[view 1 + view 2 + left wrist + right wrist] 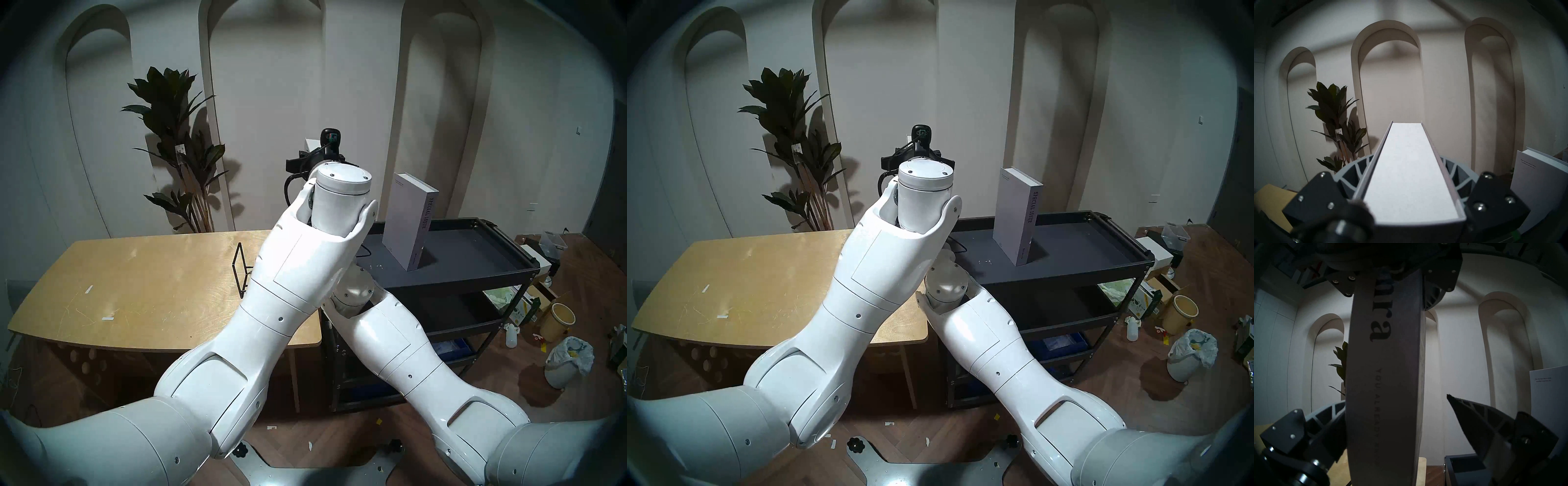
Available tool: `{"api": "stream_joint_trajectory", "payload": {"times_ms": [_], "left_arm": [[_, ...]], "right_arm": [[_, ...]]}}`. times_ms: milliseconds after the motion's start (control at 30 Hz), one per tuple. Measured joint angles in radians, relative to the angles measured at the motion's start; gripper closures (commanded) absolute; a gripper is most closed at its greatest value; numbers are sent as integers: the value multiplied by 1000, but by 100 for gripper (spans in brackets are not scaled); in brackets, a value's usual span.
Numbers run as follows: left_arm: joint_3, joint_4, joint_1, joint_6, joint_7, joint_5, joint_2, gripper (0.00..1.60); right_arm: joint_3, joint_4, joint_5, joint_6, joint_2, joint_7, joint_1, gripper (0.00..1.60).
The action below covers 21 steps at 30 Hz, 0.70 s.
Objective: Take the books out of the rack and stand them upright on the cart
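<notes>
Your left hand [1412,186] is clamped on the shorter book [1412,169], one finger [1359,173] pressed against each cover, and its white page edge runs straight away from the left wrist camera. In the right wrist view that same book hangs down through the middle of the frame, grey spine toward the lens with the bold black letters "ra" readable on it.

Your right hand [1400,426] sits spread wide around the lower part of that spine. Its one finger [1328,414] lies right against the book's side; the other finger [1473,414] stands well apart from it. Whether the first one actually touches, you cannot tell.

From the head views both forearms cross in front of you, the left arm raised above the right, and they hide the held book almost entirely.

The taller book [409,222], marked "SPECIAL ISSUE", stands upright on the top tray of the black cart [475,271], near the tray's back, leaning slightly.

The wire rack [241,269] rests on the wooden table [135,288], just left of your left forearm, with no book showing in the end you can see. A potted plant [173,152] stands behind the table against the wall.
</notes>
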Motion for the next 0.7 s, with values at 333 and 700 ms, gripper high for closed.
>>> {"api": "stream_joint_trajectory", "payload": {"times_ms": [333,700], "left_arm": [[39,6,0,-14,29,-5,17,160],[83,26,-3,-27,49,-13,37,160]], "right_arm": [[0,48,-1,-46,-24,-15,12,0],[1,73,0,-83,-37,-27,20,0]]}}
